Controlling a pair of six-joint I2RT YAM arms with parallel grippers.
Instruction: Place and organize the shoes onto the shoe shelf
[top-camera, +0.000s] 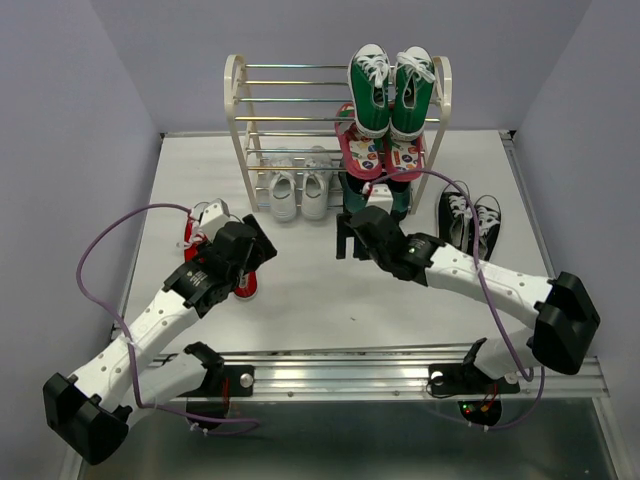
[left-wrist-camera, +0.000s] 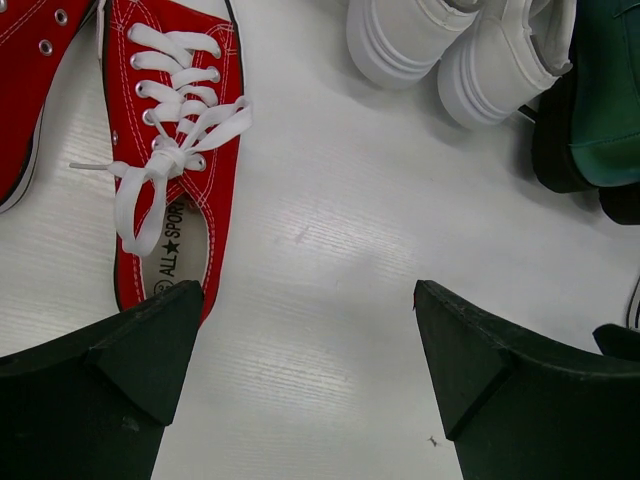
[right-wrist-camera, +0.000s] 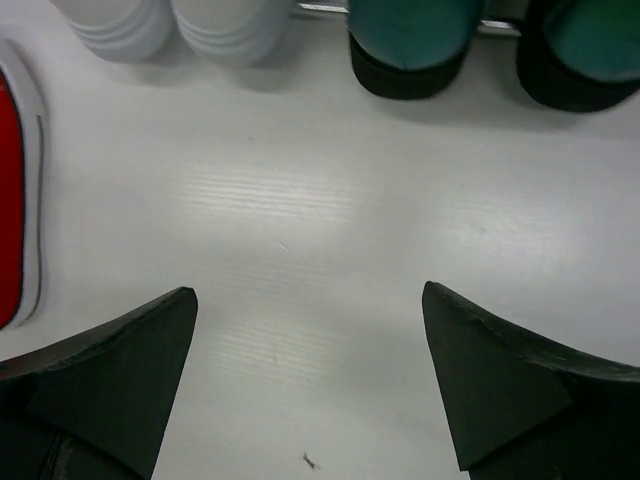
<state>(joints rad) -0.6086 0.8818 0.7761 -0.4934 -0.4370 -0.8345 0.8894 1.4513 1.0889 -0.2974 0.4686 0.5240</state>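
Left wrist view: red sneaker (left-wrist-camera: 175, 130) pointed toe-away from the wide-spread left gripper (left-wrist-camera: 308, 290). Right gripper (right-wrist-camera: 308, 290) gaped too. Shoe shelf (top-camera: 236, 110) held green high-tops (top-camera: 370, 95).

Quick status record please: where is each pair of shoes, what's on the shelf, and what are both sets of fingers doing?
left fingers: open, empty
right fingers: open, empty, over bare table
shelf: upright, back centre of table
on shelf: green high-tops on top tier, pink flip-flops below them, both right side
white sneakers: at shelf's foot, left side
red sneakers: on table, by left fingers
black sneakers: on table, right of shelf
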